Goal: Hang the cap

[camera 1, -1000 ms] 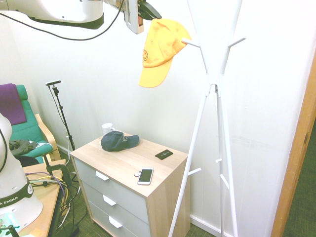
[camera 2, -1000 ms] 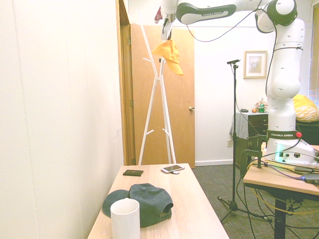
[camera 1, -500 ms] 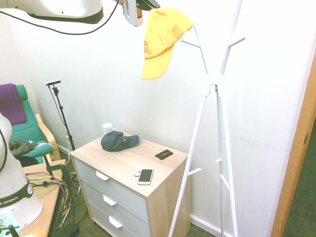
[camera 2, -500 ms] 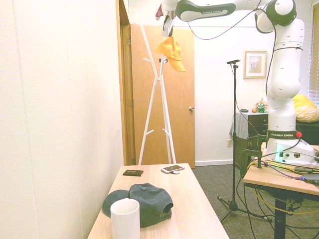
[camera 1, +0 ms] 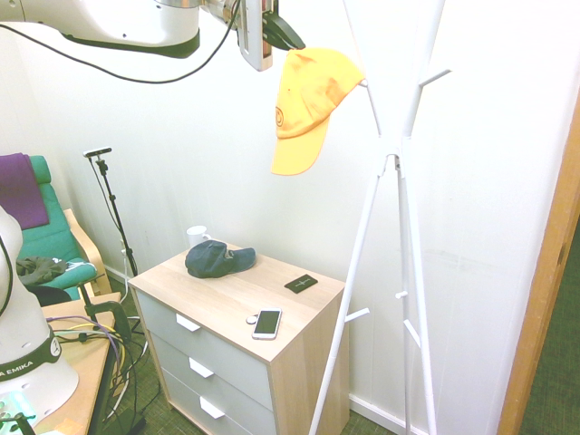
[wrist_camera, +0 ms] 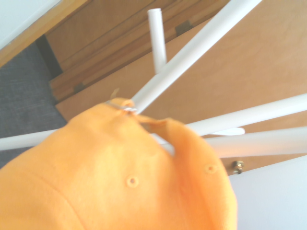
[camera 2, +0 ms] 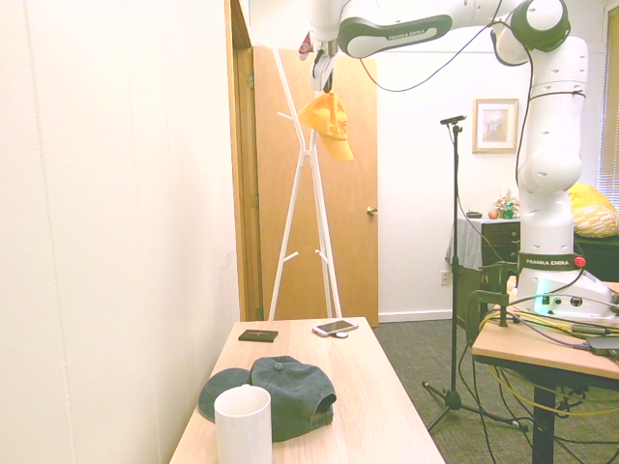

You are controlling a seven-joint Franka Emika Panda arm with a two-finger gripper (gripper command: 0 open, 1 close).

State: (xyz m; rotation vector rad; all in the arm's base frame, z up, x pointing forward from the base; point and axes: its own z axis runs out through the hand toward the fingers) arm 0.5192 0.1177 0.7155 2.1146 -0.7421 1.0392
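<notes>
The yellow-orange cap (camera 1: 311,101) hangs high in the air with its brim pointing down and its round emblem facing the room. My gripper (camera 1: 279,33) is shut on the cap's top edge. The cap's crown lies against an upper peg (camera 1: 363,83) of the white coat stand (camera 1: 391,159); whether the peg is inside the crown I cannot tell. From the other side, the cap (camera 2: 329,120) hangs below the gripper (camera 2: 318,75), right at the stand (camera 2: 308,179). Up close, the wrist view shows the cap's crown (wrist_camera: 120,177) in front of the stand's white poles (wrist_camera: 204,40).
Below stands a wooden drawer chest (camera 1: 227,299) with a dark navy cap (camera 1: 217,259), a white mug (camera 1: 197,235), a phone (camera 1: 266,323) and a dark card (camera 1: 301,284) on top. A green chair (camera 1: 50,240) is at left, a brown door (camera 2: 353,193) behind the stand.
The gripper first lifted the cap, then carried it right and slightly down. The crown now sits against the stand's upper peg, closer than before.
</notes>
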